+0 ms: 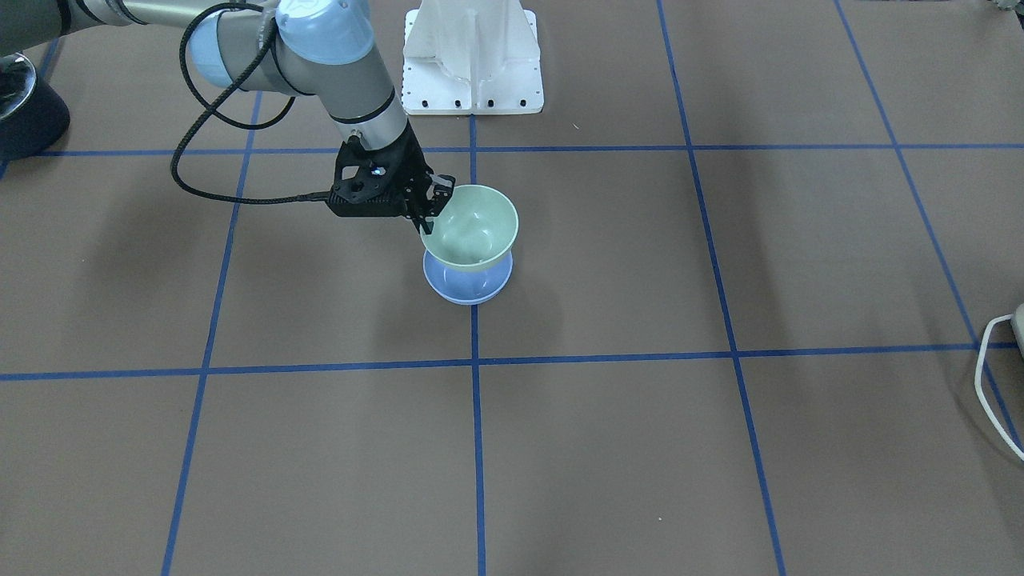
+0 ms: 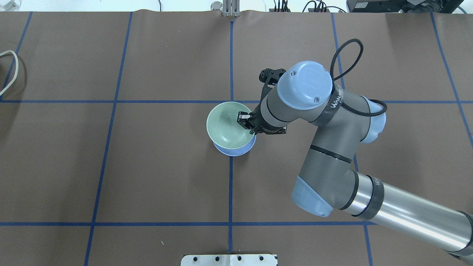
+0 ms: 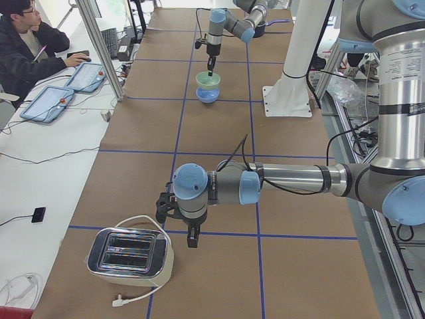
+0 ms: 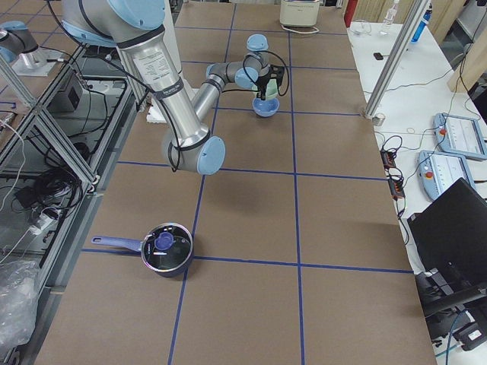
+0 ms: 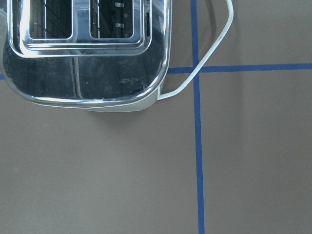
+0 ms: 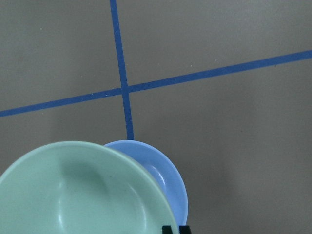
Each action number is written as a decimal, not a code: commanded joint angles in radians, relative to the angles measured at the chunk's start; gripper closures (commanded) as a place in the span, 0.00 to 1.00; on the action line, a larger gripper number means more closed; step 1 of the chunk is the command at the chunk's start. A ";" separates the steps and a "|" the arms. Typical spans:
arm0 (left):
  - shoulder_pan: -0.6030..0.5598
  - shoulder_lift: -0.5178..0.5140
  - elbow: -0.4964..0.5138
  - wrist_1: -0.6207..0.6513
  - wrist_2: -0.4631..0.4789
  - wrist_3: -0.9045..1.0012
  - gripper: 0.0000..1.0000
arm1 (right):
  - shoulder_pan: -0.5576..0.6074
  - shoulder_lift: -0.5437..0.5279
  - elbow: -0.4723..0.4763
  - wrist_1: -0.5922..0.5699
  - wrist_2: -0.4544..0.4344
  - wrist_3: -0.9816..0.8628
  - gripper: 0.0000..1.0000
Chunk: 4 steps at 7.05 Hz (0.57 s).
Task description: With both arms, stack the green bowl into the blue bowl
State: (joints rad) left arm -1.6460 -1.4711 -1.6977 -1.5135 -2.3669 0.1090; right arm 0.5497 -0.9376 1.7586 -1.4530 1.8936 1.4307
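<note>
My right gripper [image 1: 432, 210] is shut on the right rim of the pale green bowl [image 1: 474, 228], one finger inside and one outside. It holds the bowl upright directly over the blue bowl [image 1: 468, 286], which stands on the table on a tape line. The green bowl's base sits at about the blue bowl's rim; I cannot tell whether they touch. In the overhead view the green bowl [image 2: 226, 129] hides most of the blue bowl [image 2: 236, 151]. In the right wrist view the green bowl [image 6: 78, 195] overlaps the blue bowl [image 6: 163, 170]. My left gripper [image 3: 192, 236] hangs far away beside the toaster; it is open.
A chrome toaster [image 3: 129, 256] with a white cord [image 5: 214, 48] stands at the table's left end. A dark pot with a lid [image 4: 166, 249] stands at the right end. The white base pedestal [image 1: 472, 56] is behind the bowls. An operator [image 3: 26, 46] sits at a side desk.
</note>
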 commanded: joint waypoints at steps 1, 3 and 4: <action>0.000 0.000 0.001 0.000 0.000 0.000 0.02 | -0.011 0.019 -0.054 0.008 -0.034 0.007 1.00; 0.002 0.000 0.006 0.000 0.000 0.000 0.02 | -0.023 0.023 -0.079 0.008 -0.034 -0.001 1.00; 0.002 0.000 0.007 0.000 0.000 0.000 0.02 | -0.031 0.017 -0.082 0.008 -0.034 -0.006 1.00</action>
State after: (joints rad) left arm -1.6447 -1.4718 -1.6927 -1.5141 -2.3669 0.1089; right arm 0.5279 -0.9164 1.6839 -1.4452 1.8601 1.4304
